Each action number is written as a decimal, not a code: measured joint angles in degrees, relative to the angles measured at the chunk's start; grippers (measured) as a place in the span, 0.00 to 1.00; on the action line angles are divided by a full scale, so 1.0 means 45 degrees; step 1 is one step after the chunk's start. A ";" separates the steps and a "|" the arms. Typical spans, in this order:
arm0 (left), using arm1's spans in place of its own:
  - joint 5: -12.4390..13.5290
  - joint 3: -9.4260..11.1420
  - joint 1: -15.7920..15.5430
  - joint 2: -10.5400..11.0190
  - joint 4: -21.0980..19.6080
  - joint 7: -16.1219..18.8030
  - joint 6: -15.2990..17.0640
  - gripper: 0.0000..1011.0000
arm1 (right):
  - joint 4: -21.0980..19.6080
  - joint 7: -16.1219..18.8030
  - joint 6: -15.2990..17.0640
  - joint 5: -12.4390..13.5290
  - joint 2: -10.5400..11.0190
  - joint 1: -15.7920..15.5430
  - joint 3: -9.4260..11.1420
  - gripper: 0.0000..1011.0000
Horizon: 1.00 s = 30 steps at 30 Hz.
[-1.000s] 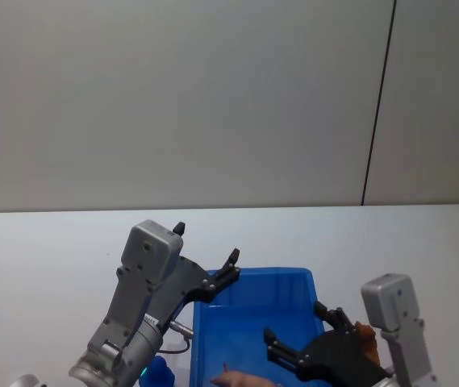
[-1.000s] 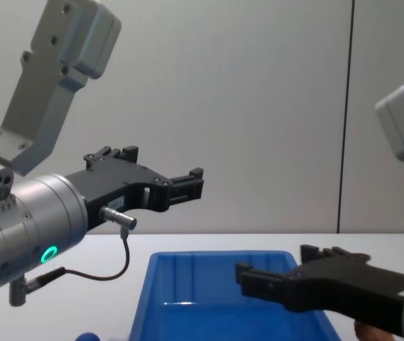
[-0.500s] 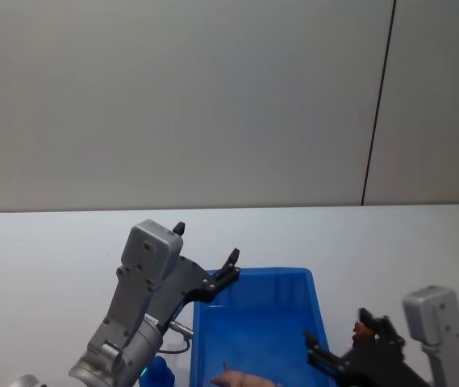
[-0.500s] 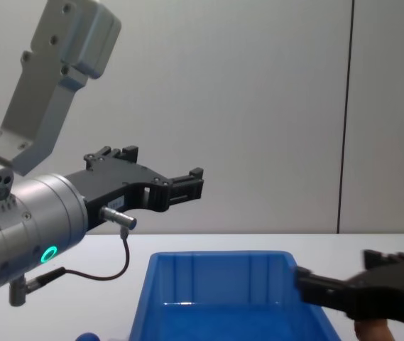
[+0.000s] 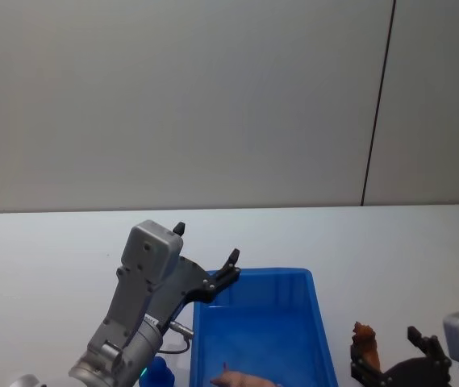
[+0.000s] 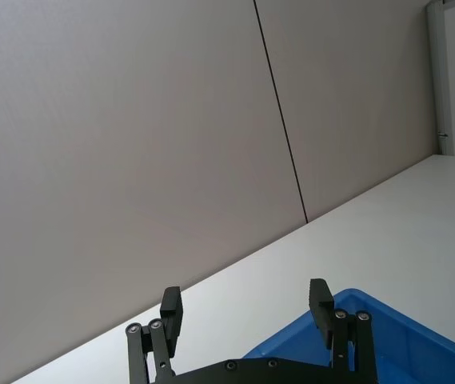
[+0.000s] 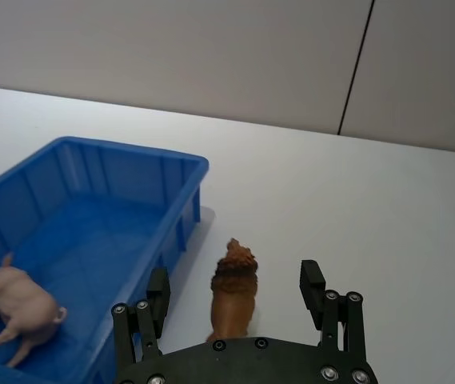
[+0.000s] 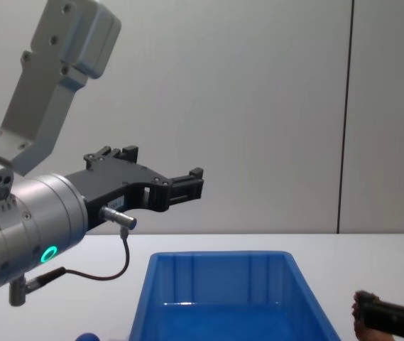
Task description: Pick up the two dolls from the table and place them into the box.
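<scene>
Box (image 5: pixel 277 284) on white table (image 5: pixel 43 250) | grey wall (image 5: pixel 173 97) behind | dark seam (image 5: pixel 378 105)

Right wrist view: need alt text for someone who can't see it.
The right tool, open, frames a brown animal figure standing upright on the white table. Beside the figure but apart from it sits the blue bin, with a pink pig figure lying inside.
</scene>
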 joint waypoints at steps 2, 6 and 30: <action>0.0000 0.0000 0.0000 0.0000 0.0000 0.0000 0.0000 0.99 | 0.0055 -0.0081 -0.0010 0.0002 0.0013 -0.0024 0.0023 0.99; 0.0000 0.0000 0.0000 0.0001 0.0000 0.0000 0.0000 0.99 | 0.0256 -0.0214 -0.0051 0.0003 0.0010 -0.0038 0.0072 0.99; 0.0000 0.0000 0.0000 0.0000 0.0000 0.0000 0.0000 0.99 | 0.2657 0.0349 -0.0694 -0.0369 -0.0747 0.0791 -0.0117 0.80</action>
